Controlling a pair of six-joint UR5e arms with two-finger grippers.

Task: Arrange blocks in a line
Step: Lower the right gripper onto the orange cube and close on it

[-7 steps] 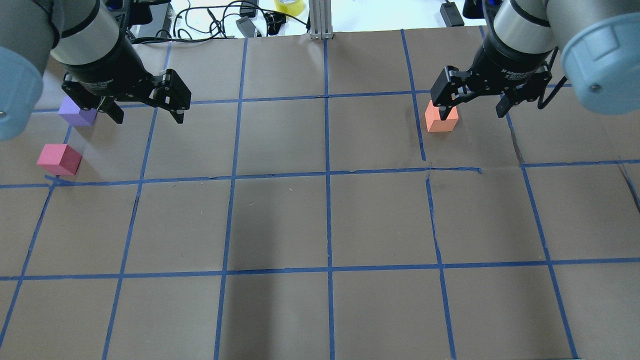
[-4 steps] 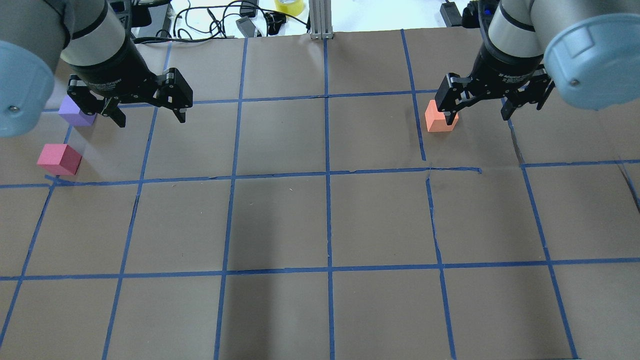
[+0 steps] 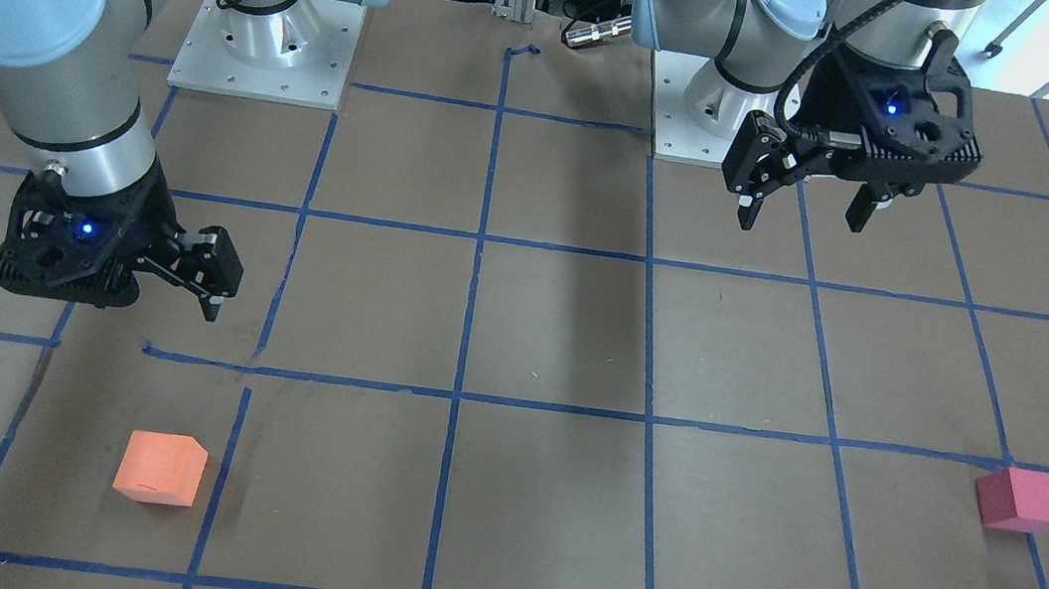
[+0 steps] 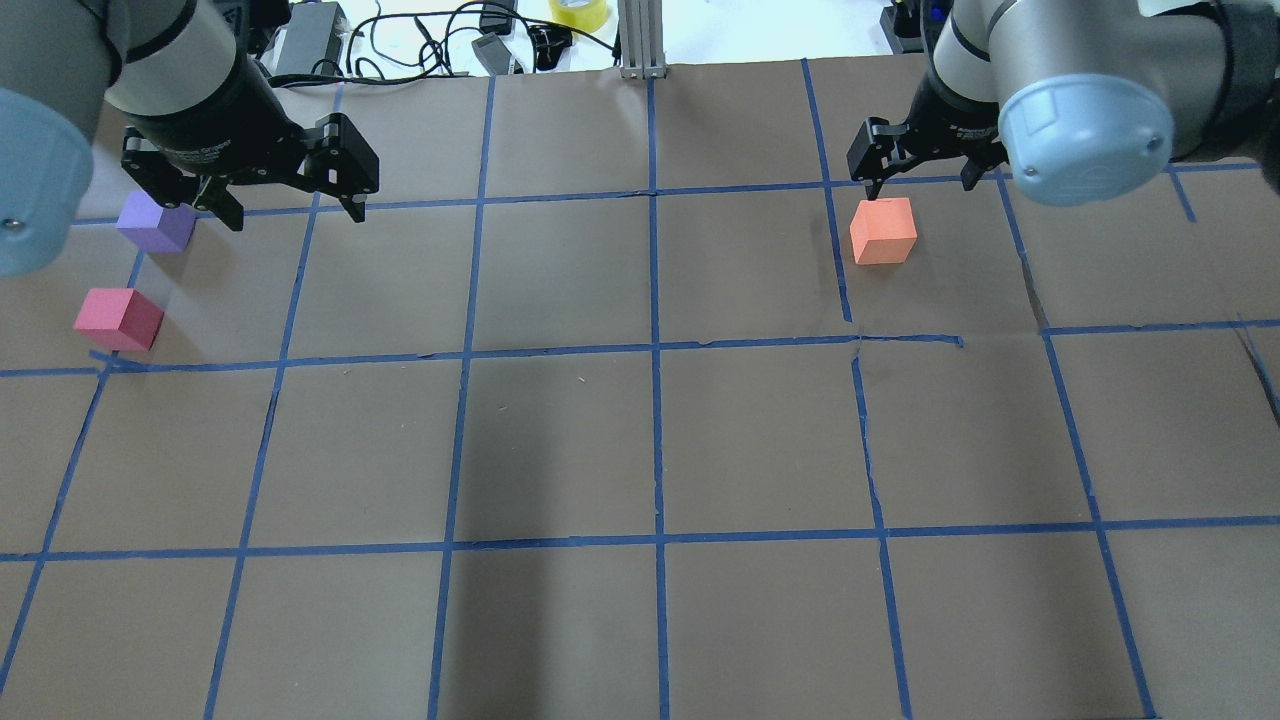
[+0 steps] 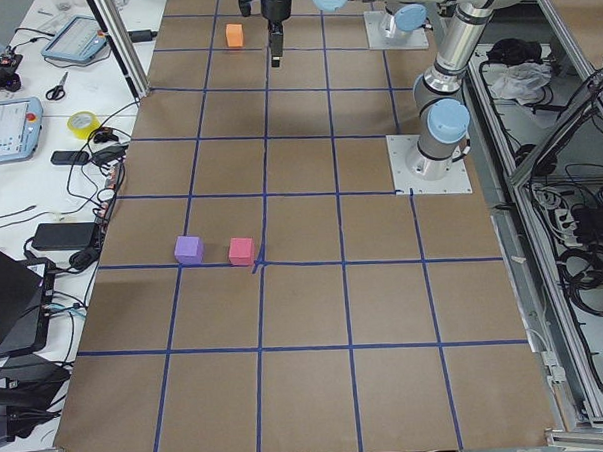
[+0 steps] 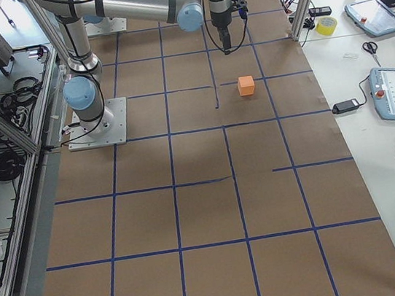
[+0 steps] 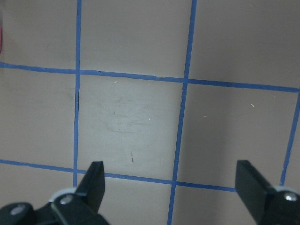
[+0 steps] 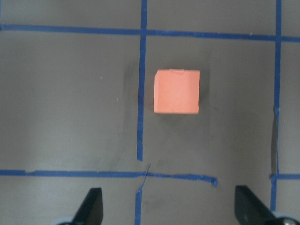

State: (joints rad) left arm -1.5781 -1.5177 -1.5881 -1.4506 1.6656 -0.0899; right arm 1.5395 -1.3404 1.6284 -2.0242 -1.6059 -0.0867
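Left arm (image 3: 879, 18) and right arm (image 3: 61, 78): silver-grey tubular links, pale blue round joint caps (image 4: 1085, 140), one small screw apiece. Mounted on square white base plates (image 3: 213, 61) dotted with bolts. Farthest from the base plates: black wrist housings with blue lights, white lettering, ribbed black cable (image 3: 813, 60), black left gripper (image 3: 801, 223) and right gripper (image 4: 920, 188).

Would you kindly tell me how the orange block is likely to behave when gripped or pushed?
The orange block looks matte and foam-like, so it is probably light and grippy, perhaps squashing slightly under pressure. Its flat faces suggest it would slide rather than roll when pushed. It looks narrower than the gap of the open right claw.
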